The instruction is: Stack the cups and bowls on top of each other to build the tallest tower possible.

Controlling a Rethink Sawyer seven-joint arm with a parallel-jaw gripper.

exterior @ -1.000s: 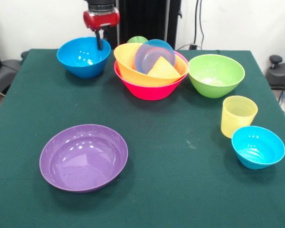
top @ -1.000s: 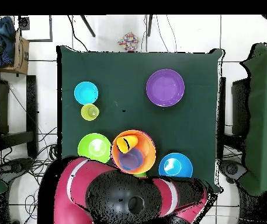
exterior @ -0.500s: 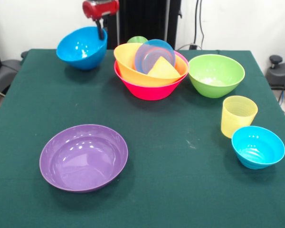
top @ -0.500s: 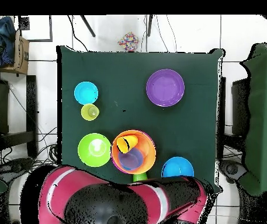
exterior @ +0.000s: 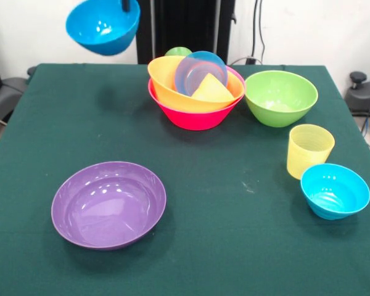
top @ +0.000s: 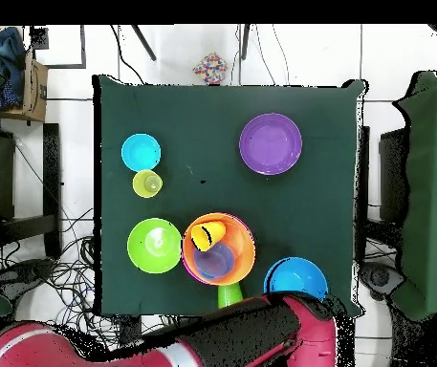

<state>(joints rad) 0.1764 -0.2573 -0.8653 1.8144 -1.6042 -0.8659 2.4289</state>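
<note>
Medium blue bowl point(exterior: 103, 24) hangs tilted above the surface's far-left corner, gripper point(exterior: 130, 5) clamped on its rim. Tower point(exterior: 195, 86) sits to its right, lower, mid far edge.

The gripper point(exterior: 129, 5) is cut off at the top edge; the green cup point(exterior: 178, 52) hides behind the orange bowl point(exterior: 172, 83).

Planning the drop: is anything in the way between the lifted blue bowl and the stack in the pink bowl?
Nothing visible blocks it. The blue bowl hangs in the air clear of the table, with open space across to the tower; the green bowl sits beyond.
</note>
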